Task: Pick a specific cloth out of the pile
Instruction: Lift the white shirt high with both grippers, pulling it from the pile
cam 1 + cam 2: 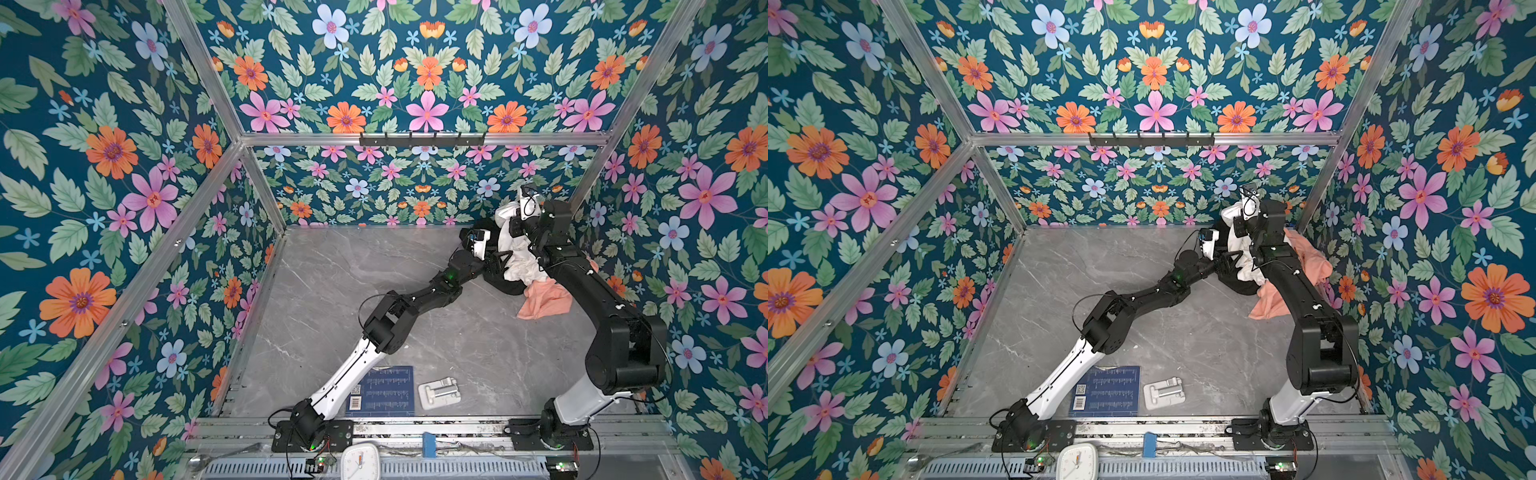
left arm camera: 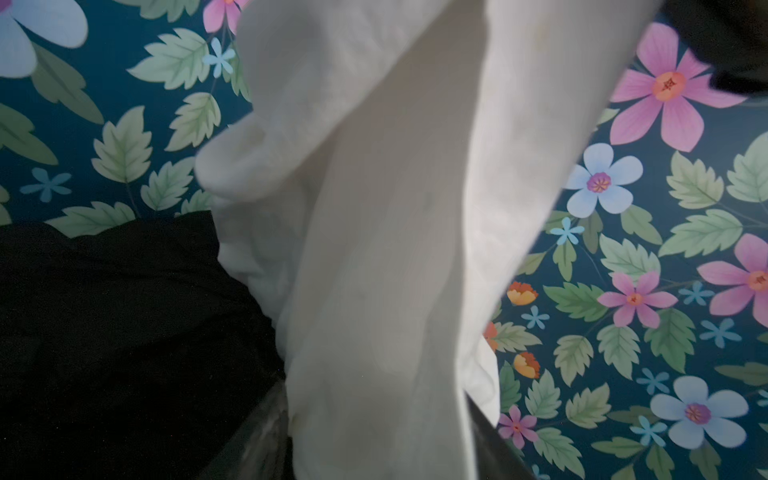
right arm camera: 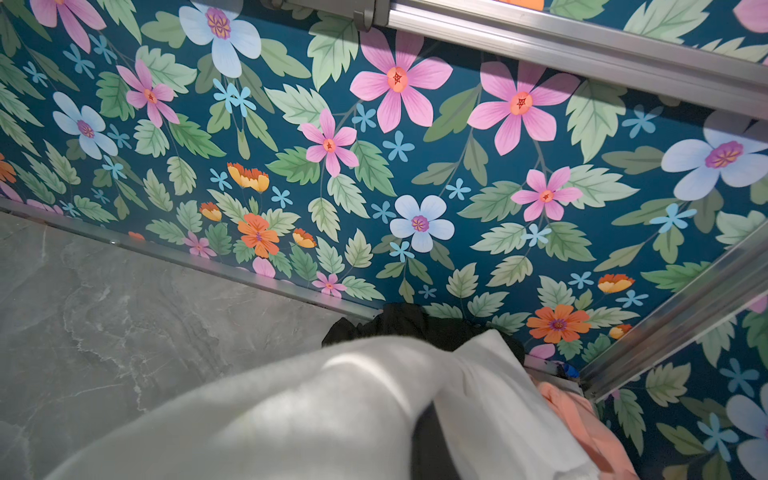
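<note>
The cloth point(image 1: 518, 261) hangs over the grey marble tabletop point(image 1: 353, 291) by the floral wall point(image 1: 374, 187), far right corner, pinched in the right gripper point(image 1: 514, 224); the left gripper point(image 1: 498, 258) flanks it, grip unclear.

white cloth point(image 1: 519, 262) 1 | peach garment point(image 1: 544, 303) 1 | black garment point(image 1: 508, 288) 1 | book point(image 1: 388, 390) 1 | clock point(image 1: 360, 461) 1

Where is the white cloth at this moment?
In both top views the white cloth hangs lifted at the far right corner, between the two arms, over the black garment, with the peach shirt just in front.
</note>
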